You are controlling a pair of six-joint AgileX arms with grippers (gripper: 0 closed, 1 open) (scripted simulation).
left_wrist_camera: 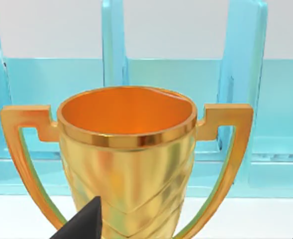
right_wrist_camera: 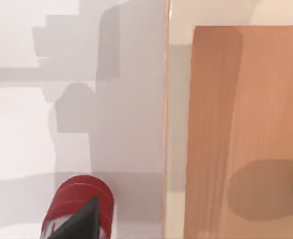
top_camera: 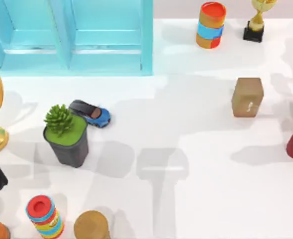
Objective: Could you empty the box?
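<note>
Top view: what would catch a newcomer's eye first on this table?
Probably the big turquoise cabinet across the far left, then the gold trophy that looms close in the left wrist view, at the table's left edge. The box to be emptied is easy to miss: a small tan cuboid standing alone on the right half, with a spiky green plant in a dark pot left of centre.

On my tabletop [top_camera: 196, 149] the box [top_camera: 247, 97] stands well right of the potted plant [top_camera: 66, 133]; a toy car [top_camera: 91, 113] touches the plant's right rear.
</note>
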